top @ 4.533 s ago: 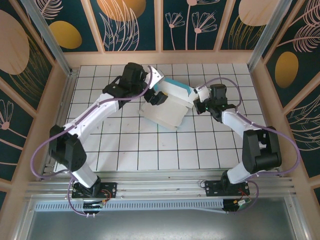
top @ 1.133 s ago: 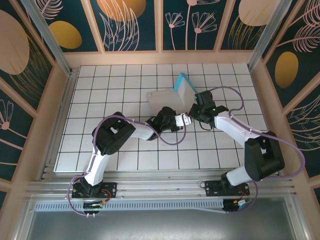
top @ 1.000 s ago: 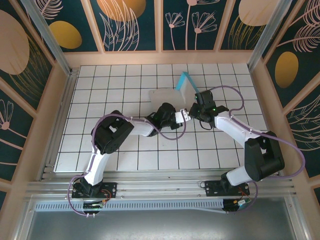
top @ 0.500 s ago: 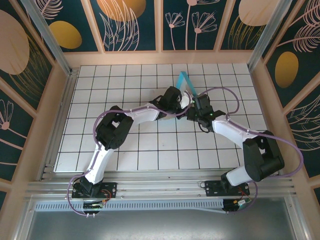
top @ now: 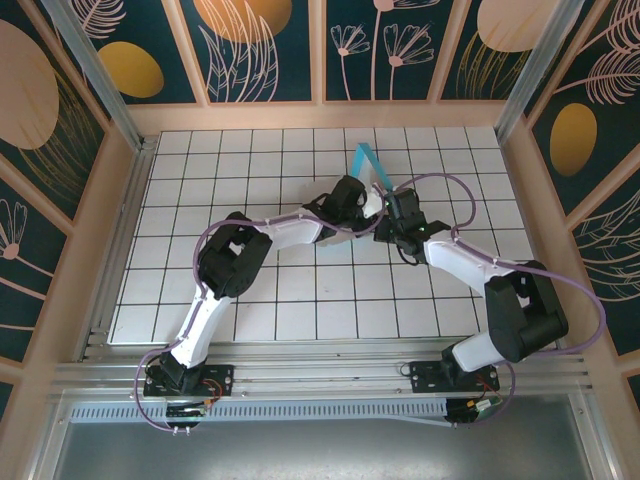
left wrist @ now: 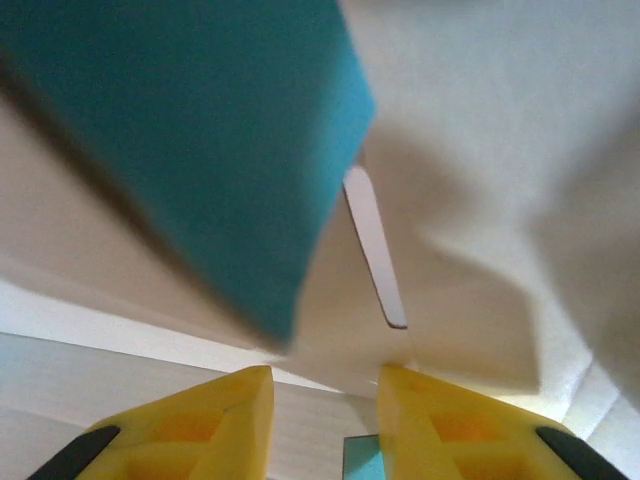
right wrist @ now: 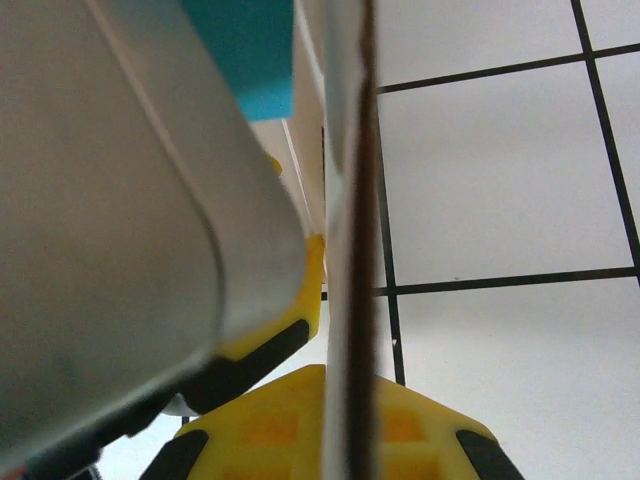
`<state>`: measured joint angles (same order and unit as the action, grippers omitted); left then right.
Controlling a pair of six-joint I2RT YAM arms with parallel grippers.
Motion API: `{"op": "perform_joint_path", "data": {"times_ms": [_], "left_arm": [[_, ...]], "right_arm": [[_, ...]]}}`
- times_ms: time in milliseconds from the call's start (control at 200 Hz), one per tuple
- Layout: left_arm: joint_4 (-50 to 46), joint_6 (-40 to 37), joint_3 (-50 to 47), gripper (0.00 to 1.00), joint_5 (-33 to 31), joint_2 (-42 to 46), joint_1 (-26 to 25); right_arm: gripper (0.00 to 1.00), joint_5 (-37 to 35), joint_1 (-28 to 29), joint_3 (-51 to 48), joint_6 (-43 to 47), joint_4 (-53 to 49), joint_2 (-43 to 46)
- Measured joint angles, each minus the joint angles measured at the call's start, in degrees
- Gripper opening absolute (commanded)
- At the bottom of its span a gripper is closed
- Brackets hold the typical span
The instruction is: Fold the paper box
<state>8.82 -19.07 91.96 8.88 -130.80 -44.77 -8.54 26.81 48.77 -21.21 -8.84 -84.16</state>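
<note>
Right jaws are pinching the paper box [top: 368,163], standing on edge on the far table [top: 250,290]; left jaws are gaping narrowly (nothing between them) at its pale inside. Wall-folding is seemingly proceeding; next probably needs a flap pressed inward.

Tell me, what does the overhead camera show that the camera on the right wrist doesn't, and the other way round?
Overhead: the left arm and right arm whole, meeting mid-table, a turquoise flap of the paper box standing up behind them, and the painted walls around. Right wrist: the right gripper close up, its yellow fingers shut on the cardboard's thin edge. Both: the paper box and the white gridded table.
</note>
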Motion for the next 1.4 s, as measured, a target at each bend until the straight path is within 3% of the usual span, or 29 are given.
{"op": "perform_joint_path", "data": {"times_ms": [270, 455, 771, 876, 1001, 1396], "left_arm": [[8.07, -3.58, -9.31, 0.42, -0.04, 4.22, 0.66], [1.97, -1.55, -7.82, 0.52, 9.22, 7.08, 3.06], [-8.83, -4.33, -6.93, 0.58, 19.89, 10.56, 6.12], [-10.08, -5.31, -7.61, 0.69, 22.84, 10.56, 5.77], [-9.73, -4.92, -8.00, 0.79, 22.51, 10.21, 4.79], [-6.93, -4.94, -7.45, 0.79, 17.25, 4.87, 3.28]], "right_arm": [[0.00, 1.14, 0.81, 0.42, 1.01, -0.15, -1.22], [0.00, 2.21, 1.05, 0.46, 1.46, -0.35, -1.29], [0.00, 2.62, 1.05, 0.46, 1.86, -0.35, -1.36], [0.00, 2.62, 1.05, 0.46, 1.86, -0.35, -1.53], [0.00, 2.71, 1.05, 0.46, 1.86, -0.35, -1.62], [0.00, 3.58, 1.03, 0.61, 1.84, -1.07, -2.29]]}}
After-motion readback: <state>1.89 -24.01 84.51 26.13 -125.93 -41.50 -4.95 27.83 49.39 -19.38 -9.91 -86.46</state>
